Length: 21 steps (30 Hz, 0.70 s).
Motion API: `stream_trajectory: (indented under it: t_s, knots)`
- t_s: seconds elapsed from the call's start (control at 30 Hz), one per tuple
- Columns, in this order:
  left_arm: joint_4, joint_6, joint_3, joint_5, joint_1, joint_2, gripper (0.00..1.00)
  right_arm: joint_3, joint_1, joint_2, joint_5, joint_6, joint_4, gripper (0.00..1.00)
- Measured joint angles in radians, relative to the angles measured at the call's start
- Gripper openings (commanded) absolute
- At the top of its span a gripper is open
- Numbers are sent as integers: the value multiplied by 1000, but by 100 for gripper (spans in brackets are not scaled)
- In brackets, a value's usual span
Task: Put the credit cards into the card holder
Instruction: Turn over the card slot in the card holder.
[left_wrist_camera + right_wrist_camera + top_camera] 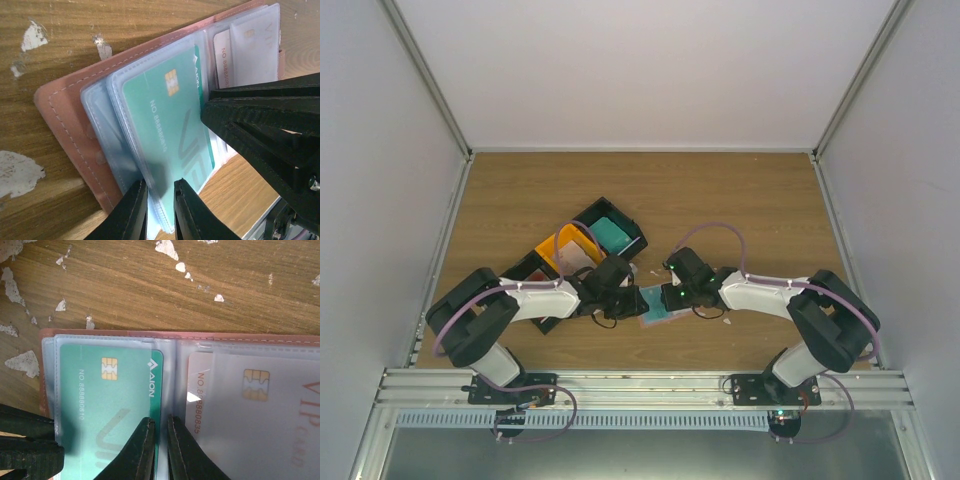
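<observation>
The salmon-pink card holder [65, 125] lies open on the wood, its clear sleeves fanned out. A teal credit card [165, 115] sits partly inside a sleeve, and a pale pinkish-white card [240, 405] sits in the opposite sleeve. My left gripper [160, 187] is part open at the near edge of the sleeve stack. My right gripper [161, 422] stands with its jaws almost together. Its tips are down at the teal card's [105, 390] edge by the holder's spine, and no grip shows. From above, both grippers meet over the holder [658, 312].
Behind the left arm stand an orange bin [558, 252] and a black bin [620, 222] with something teal in it. Another black bin [532, 270] is partly hidden under the arm. White chipped patches [22, 364] mark the wood.
</observation>
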Motion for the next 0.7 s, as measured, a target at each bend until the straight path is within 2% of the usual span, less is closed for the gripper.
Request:
stream_trajectory:
  t_s: [0.17, 0.33, 0.5, 0.7]
  knots:
    - [2, 2, 0, 4, 0, 0, 19, -2, 0, 0, 0, 3, 3, 10]
    - [13, 20, 0, 32, 0, 0, 24, -10, 0, -8, -2, 6, 14, 12]
    - [27, 37, 6, 65, 0, 0, 25, -11, 0, -11, -2, 7, 17, 13]
    - [45, 54, 18, 100, 1, 0, 27, -10, 0, -15, 5, 15, 17, 20]
